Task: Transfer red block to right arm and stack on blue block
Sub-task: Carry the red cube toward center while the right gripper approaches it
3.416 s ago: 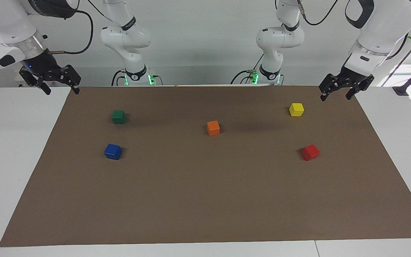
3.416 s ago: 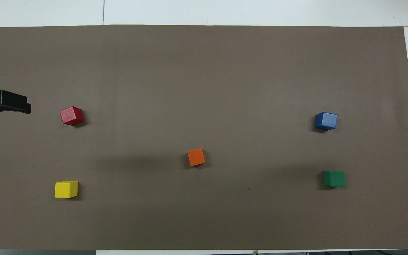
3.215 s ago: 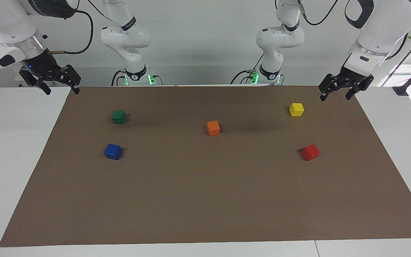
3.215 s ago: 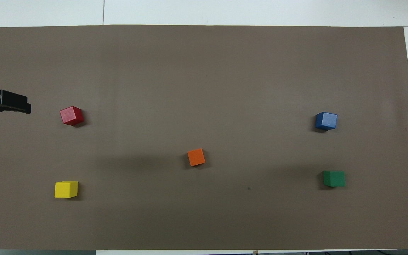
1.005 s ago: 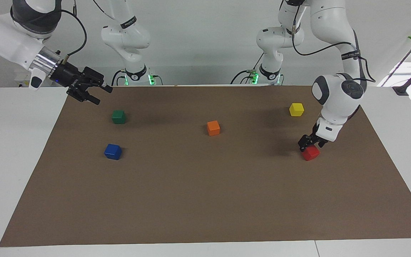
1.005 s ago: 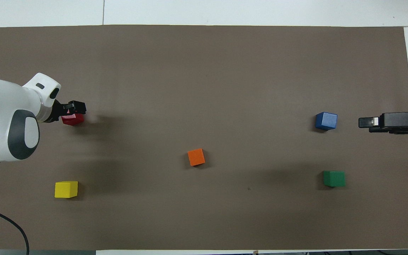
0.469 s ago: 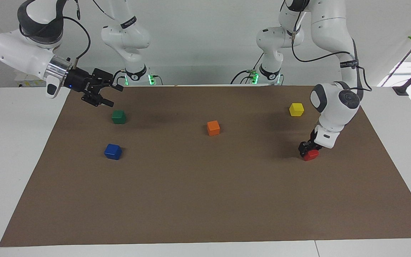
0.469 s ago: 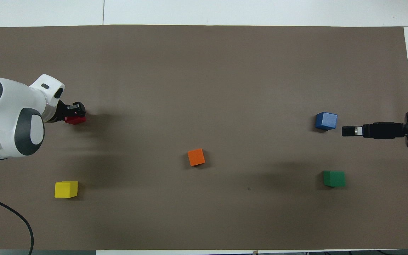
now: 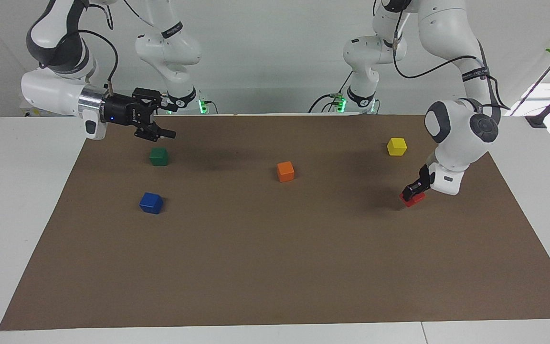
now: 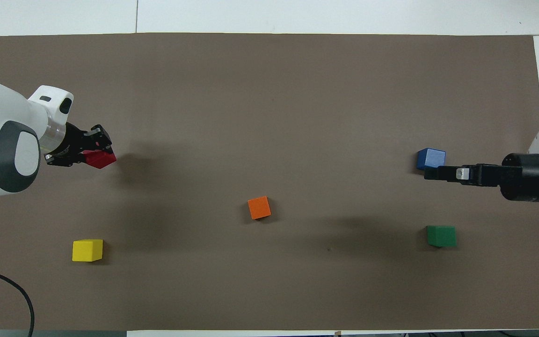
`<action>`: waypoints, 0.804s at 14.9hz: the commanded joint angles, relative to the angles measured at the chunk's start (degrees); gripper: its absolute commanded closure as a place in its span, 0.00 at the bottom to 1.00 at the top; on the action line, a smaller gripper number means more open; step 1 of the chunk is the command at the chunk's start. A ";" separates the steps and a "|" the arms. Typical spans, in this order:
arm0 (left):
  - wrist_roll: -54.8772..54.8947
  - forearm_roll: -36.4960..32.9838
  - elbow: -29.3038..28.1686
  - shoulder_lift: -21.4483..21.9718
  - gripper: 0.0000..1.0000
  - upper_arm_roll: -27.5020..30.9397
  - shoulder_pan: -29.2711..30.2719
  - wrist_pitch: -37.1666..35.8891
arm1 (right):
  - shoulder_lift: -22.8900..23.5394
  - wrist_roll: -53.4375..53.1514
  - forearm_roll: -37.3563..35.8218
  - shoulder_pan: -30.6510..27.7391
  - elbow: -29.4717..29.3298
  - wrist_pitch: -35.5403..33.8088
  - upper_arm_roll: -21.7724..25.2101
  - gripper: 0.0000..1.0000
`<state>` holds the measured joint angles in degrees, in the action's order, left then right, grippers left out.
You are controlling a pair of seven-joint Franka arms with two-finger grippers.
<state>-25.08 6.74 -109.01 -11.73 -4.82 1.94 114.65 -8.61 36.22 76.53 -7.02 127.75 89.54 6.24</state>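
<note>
Red block (image 9: 412,199) clamped in the left gripper (image 9: 414,189), tilted, at the left arm's end of the brown mat (image 9: 275,267); whether lifted clear of the mat or touching it, not discernible. Yellow block (image 9: 396,146) nearer to the robots than the red one, resting on the mat. Orange block (image 9: 285,171) mid-mat. Blue block (image 9: 151,202) toward the right arm's end, flat on the mat, with the green block (image 9: 159,156) nearer to the robots beside it. Right gripper (image 9: 159,122) held level in the air near the blue block, fingers apart and holding nothing, blue light lit at the wrist. Black bands with white lettering on both arms, too small to read.
</note>
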 commanded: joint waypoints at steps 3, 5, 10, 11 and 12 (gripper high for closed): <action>-20.40 15.10 3.63 5.82 1.00 -1.06 -6.06 -13.04 | -1.50 3.50 14.06 4.89 6.36 -1.20 0.00 0.00; -27.71 22.93 3.28 9.42 1.00 -1.68 -7.82 -15.41 | -1.41 5.00 19.16 7.97 8.47 -1.21 0.00 0.00; -50.20 43.76 2.58 13.92 1.00 -4.31 -10.03 -14.90 | -1.32 6.15 29.54 14.04 13.48 -2.96 0.00 0.00; -53.37 46.84 2.05 14.80 1.00 -4.93 -10.03 -14.55 | -1.15 6.15 31.04 14.83 14.10 -3.75 -0.08 0.00; -55.58 49.31 1.09 15.50 1.00 -5.45 -10.12 -13.67 | -0.89 6.15 32.88 15.88 14.88 -4.63 0.00 0.00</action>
<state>-75.28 50.99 -105.34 1.56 -10.03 -7.94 100.40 -8.61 41.02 105.82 7.57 139.81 86.85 5.96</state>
